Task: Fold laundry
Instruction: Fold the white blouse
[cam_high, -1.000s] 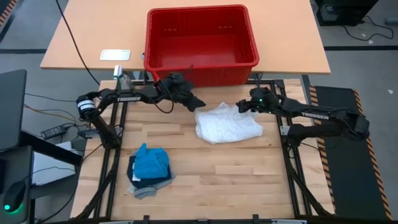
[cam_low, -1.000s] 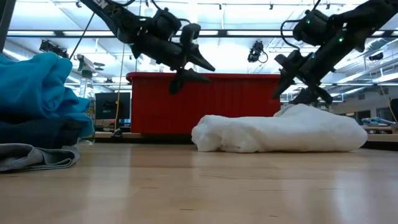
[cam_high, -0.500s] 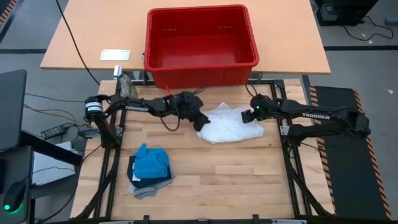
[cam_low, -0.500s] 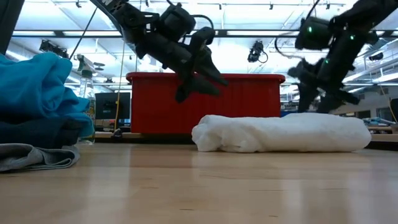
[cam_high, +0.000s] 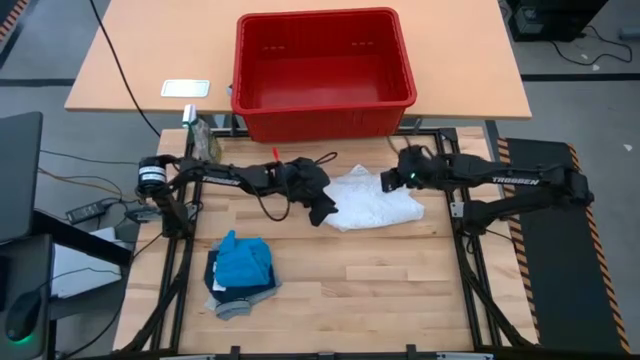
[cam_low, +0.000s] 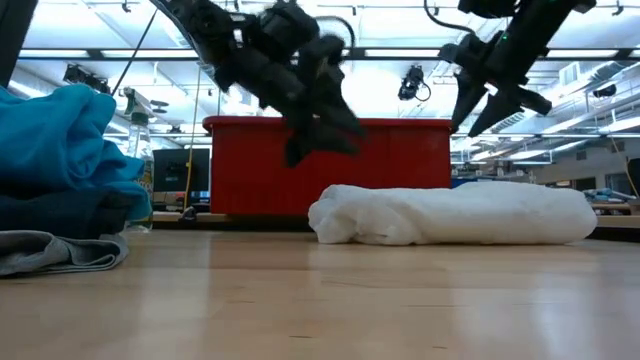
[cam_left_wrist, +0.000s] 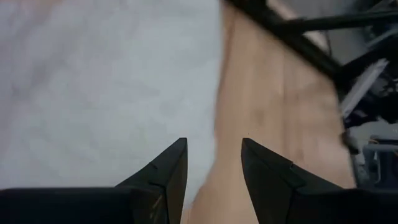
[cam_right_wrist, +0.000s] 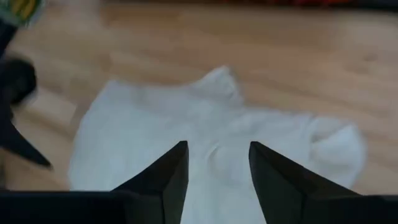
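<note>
Scene: a crumpled white cloth (cam_high: 368, 197) lies unfolded mid-desk, in front of the red plastic basket (cam_high: 322, 70).
Left jaws (cam_high: 322, 210): moved from beside the basket to the cloth's near-left edge a second on; parted, empty, hovering just above the fabric.
Right jaws (cam_high: 388, 180): narrowing over the last second yet apart, empty, lifted clear above the cloth's far-right edge.
Finished pile: bright blue garment (cam_high: 244, 262) on navy and grey pieces, front-left of the wooden desk (cam_high: 400, 270).
Meaning: both corners look unclaimed; I judge the last fold is only starting.
</note>
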